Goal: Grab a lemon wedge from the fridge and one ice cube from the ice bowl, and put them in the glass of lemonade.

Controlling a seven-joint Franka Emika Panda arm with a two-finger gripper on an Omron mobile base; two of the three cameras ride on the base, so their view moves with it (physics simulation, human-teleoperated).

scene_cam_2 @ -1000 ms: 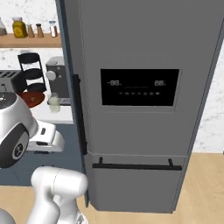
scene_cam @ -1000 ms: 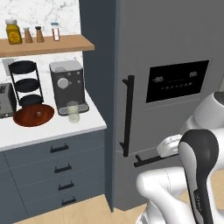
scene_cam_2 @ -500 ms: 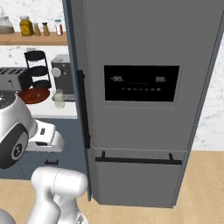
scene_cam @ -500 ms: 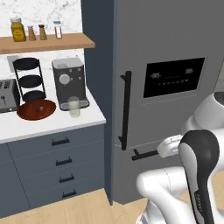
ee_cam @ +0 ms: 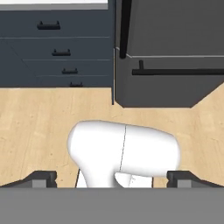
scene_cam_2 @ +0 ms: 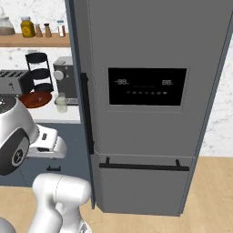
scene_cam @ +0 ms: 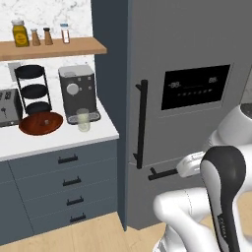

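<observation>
**Facing the shut fridge with nothing held**

Hanging low over the wooden floor [ee_cam: 39, 127], the end effector [ee_cam: 112, 177] stands wide and holds nothing. Ahead is the fridge [scene_cam_2: 150, 50], doors shut. To its left, on the white surface [scene_cam: 54, 140], the glass of lemonade [scene_cam: 83, 119] stands just right of the ice bowl [scene_cam: 41, 122], before the coffee machine [scene_cam: 78, 91].

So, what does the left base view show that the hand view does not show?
Left base view alone: the ice bowl, the glass of lemonade, a coffee machine, a toaster and the fridge's display panel. Hand view alone: the open tool. Both: the closed fridge and the drawers.
</observation>
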